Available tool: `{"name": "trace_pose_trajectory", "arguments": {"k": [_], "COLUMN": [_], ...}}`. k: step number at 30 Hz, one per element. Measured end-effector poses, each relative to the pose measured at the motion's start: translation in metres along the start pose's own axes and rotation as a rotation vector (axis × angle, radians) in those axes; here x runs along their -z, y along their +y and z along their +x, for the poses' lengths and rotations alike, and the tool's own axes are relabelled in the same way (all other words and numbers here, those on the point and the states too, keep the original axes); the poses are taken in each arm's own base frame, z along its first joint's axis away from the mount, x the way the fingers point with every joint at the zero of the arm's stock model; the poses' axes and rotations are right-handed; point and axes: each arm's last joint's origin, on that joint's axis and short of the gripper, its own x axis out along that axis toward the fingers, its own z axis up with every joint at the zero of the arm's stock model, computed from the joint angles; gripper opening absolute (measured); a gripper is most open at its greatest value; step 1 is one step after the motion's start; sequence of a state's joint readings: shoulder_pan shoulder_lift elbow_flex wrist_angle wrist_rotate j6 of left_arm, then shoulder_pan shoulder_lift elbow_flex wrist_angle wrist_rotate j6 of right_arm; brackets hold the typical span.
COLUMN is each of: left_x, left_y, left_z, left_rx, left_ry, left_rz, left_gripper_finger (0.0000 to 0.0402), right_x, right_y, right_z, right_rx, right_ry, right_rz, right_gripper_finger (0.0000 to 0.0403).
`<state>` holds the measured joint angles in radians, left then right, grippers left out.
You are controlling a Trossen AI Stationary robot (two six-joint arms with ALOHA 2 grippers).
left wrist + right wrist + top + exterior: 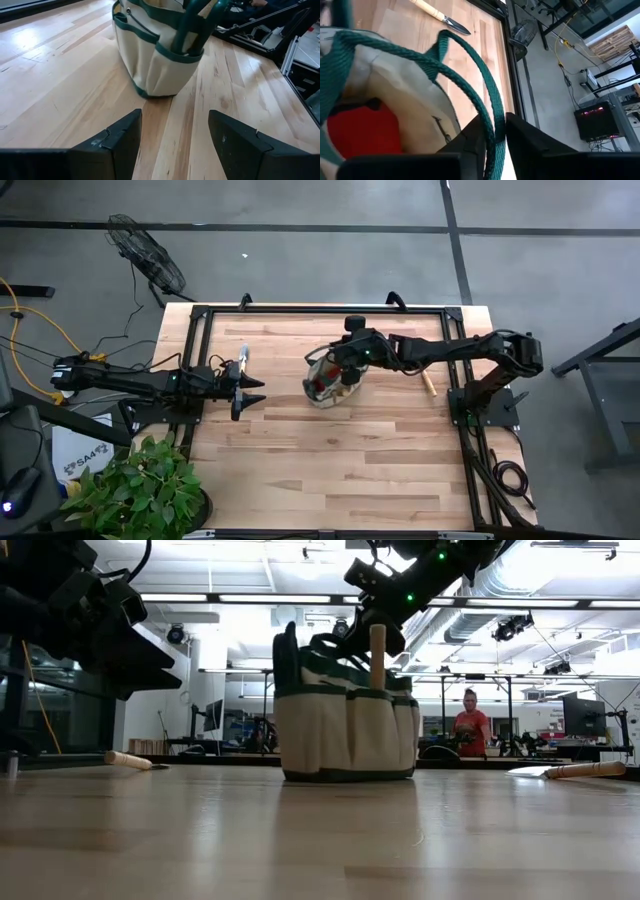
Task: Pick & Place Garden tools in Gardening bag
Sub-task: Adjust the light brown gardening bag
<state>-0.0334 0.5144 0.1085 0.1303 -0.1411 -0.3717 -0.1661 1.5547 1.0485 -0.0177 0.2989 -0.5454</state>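
Observation:
The beige gardening bag [322, 387] with dark green trim stands upright mid-table [345, 735]. A red glove [362, 132] lies inside it. My right gripper [350, 368] is over the bag's right rim, shut on the bag's green strap. One green loop handle [470, 80] of the bag runs between the gripper's fingers. My left gripper [250, 390] is open and empty, left of the bag [150, 65]. A wooden-handled trowel [243, 357] lies flat on the table, just beyond my left gripper. My right gripper holds the bag's green strap, coming from above and from the table's right at a slant. A tool with a pale wooden handle stands upright with its lower part inside the bag. In the right wrist view the bag's green strap [496, 145] lies between the fingers.
Another wooden-handled tool [428, 383] lies flat on the table right of the bag [585, 770]. Dark green handles [197, 25] stick up from the bag's side pocket. A black frame [195, 360] borders the table. A person [468, 725] is in the room behind it.

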Motion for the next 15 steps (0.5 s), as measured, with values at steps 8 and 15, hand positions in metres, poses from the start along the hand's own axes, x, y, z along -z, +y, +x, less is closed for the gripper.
{"name": "trace_pose_trajectory", "arguments": {"k": [8,15], "left_x": [0.0,0.0], "left_y": [0.0001,0.0], "left_z": [0.0,0.0], "left_rx": [-0.001,-0.001], "left_ry": [0.0,0.0], "left_rz": [0.0,0.0], "left_gripper_finger": [0.0226,0.0226], "right_x": [0.0003,0.0009], "right_y": [0.0002,0.0015], "right_z": [0.0,0.0], "right_rx": [-0.003,-0.031], "right_ry": [0.003,-0.001], "right_rz": [0.0,0.032], "right_gripper_finger": [0.0026,0.0007]}}
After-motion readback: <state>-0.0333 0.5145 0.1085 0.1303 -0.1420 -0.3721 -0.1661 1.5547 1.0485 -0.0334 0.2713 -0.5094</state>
